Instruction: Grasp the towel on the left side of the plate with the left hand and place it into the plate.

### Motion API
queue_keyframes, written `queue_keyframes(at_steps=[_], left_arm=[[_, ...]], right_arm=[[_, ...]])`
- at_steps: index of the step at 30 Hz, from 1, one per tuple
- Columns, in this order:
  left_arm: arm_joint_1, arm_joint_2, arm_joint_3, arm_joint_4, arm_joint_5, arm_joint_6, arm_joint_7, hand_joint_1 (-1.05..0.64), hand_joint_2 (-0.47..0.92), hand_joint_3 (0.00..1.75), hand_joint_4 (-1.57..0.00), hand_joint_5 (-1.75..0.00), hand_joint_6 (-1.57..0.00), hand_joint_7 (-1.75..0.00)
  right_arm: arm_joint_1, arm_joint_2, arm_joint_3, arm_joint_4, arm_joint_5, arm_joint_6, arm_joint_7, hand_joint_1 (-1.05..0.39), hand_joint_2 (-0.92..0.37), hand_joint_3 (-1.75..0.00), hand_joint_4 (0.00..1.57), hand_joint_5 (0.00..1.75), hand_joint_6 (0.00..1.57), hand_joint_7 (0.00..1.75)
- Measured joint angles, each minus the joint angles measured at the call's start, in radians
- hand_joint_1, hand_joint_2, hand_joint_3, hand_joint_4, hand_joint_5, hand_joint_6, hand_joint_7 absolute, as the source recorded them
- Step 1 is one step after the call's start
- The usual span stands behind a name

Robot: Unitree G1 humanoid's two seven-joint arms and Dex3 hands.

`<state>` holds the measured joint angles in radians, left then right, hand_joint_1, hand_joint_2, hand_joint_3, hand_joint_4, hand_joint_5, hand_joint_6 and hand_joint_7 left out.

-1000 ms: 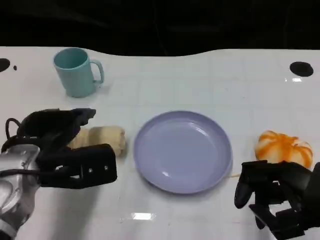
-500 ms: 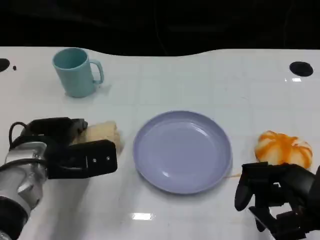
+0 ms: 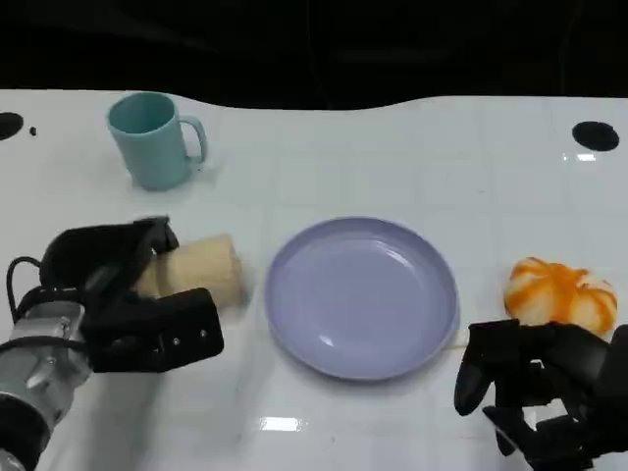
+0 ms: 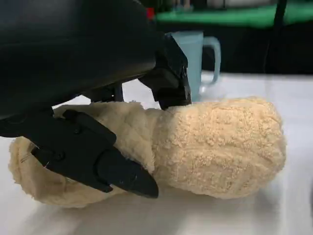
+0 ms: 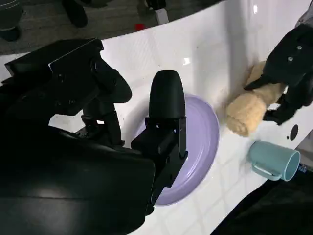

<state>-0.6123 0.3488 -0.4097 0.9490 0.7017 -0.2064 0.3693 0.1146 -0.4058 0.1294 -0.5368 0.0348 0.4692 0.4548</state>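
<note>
Overhead light is glaring off the glossy white table (image 3: 324, 157), leaving small bright spots; the background is staying dark, and wrist views are blurring at close range.

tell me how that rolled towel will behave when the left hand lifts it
The towel looks soft and fluffy, so it probably squashes where the left hand grips it. Being a loose roll, its free end may sag or unroll. It likely weighs little.

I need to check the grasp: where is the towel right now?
In the head view the rolled towel lies on the table left of the plate, below the mug, with the left hand closed around its left end.
</note>
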Motion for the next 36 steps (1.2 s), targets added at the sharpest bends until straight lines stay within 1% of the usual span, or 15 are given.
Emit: queue_keyframes(at_steps=[2, 5, 7, 8, 9, 14, 17, 21, 28, 32, 35, 36], left_arm=[[0.0, -0.001, 0.012, -0.019, -0.002, -0.02, 0.069, -0.19, 0.76, 0.69, -0.82, -1.75, -0.61, -1.75], [0.0, -0.01, 0.018, -0.068, -0.006, -0.02, 0.096, -0.18, 0.71, 0.7, -0.83, -1.75, -0.61, -1.75], [0.0, -0.018, 0.017, -0.102, -0.006, -0.018, 0.095, -0.18, 0.69, 0.71, -0.82, -1.75, -0.61, -1.75], [0.0, -0.021, 0.017, -0.12, -0.006, -0.017, 0.094, -0.18, 0.65, 0.81, -0.83, -1.75, -0.63, -1.75], [0.0, -0.022, 0.017, -0.135, -0.006, -0.016, 0.092, -0.18, 0.64, 0.85, -0.84, -1.75, -0.64, -1.75], [0.002, -0.034, 0.018, -0.249, -0.026, -0.016, 0.02, -0.18, 0.62, 0.94, -0.84, -1.75, -0.63, -1.75], [0.004, -0.049, 0.018, -0.332, -0.049, 0.006, -0.072, -0.18, 0.58, 0.93, -0.84, -1.75, -0.61, -1.75], [0.004, -0.101, 0.01, -0.408, -0.052, 0.063, -0.16, -0.19, 0.56, 0.91, -0.85, -1.75, -0.63, -1.75], [0.005, -0.159, -0.027, -0.481, -0.044, 0.112, -0.248, -0.19, 0.52, 0.9, -0.87, -1.75, -0.65, -1.75], [0.015, -0.187, -0.044, -0.497, -0.045, 0.123, -0.282, -0.21, 0.56, 0.82, -0.86, -1.75, -0.63, -1.75], [0.033, -0.204, -0.066, -0.498, -0.04, 0.142, -0.309, -0.19, 0.59, 0.83, -0.87, -1.75, -0.64, -1.75], [0.037, -0.21, -0.071, -0.498, -0.039, 0.147, -0.317, -0.19, 0.57, 0.87, -0.87, -1.75, -0.64, -1.75]], right_arm=[[-0.003, 0.001, 0.0, 0.001, -0.001, 0.0, -0.003, 0.06, -0.6, -1.06, 0.68, 1.69, 0.69, 1.43], [-0.009, 0.002, 0.0, 0.005, -0.004, 0.003, -0.009, 0.06, -0.6, -1.07, 0.67, 1.68, 0.68, 1.42], [-0.012, 0.007, 0.0, 0.005, -0.004, 0.015, -0.013, 0.06, -0.6, -1.07, 0.67, 1.69, 0.68, 1.42], [-0.012, 0.009, 0.0, 0.005, -0.003, 0.019, -0.014, 0.06, -0.6, -1.07, 0.67, 1.68, 0.67, 1.42], [-0.012, 0.01, 0.0, 0.005, -0.002, 0.02, -0.015, 0.06, -0.6, -1.07, 0.67, 1.69, 0.67, 1.42], [-0.015, 0.011, 0.002, 0.005, -0.004, 0.031, -0.016, 0.06, -0.6, -1.06, 0.68, 1.68, 0.68, 1.44], [-0.019, 0.011, 0.002, 0.005, -0.005, 0.031, -0.016, 0.05, -0.6, -1.07, 0.68, 1.69, 0.68, 1.44], [-0.025, 0.01, 0.002, 0.005, -0.005, 0.031, -0.014, 0.05, -0.6, -1.07, 0.68, 1.7, 0.67, 1.44], [-0.026, 0.009, 0.002, 0.004, -0.005, 0.037, -0.013, 0.06, -0.61, -1.05, 0.68, 1.69, 0.68, 1.45], [-0.025, 0.009, 0.002, -0.001, -0.005, 0.036, -0.013, 0.06, -0.61, -1.05, 0.68, 1.68, 0.67, 1.44], [-0.021, 0.006, 0.002, -0.006, -0.006, 0.036, -0.013, 0.06, -0.6, -1.06, 0.69, 1.68, 0.67, 1.44], [-0.02, 0.005, 0.002, -0.007, -0.006, 0.035, -0.013, 0.06, -0.6, -1.06, 0.69, 1.68, 0.67, 1.43]])
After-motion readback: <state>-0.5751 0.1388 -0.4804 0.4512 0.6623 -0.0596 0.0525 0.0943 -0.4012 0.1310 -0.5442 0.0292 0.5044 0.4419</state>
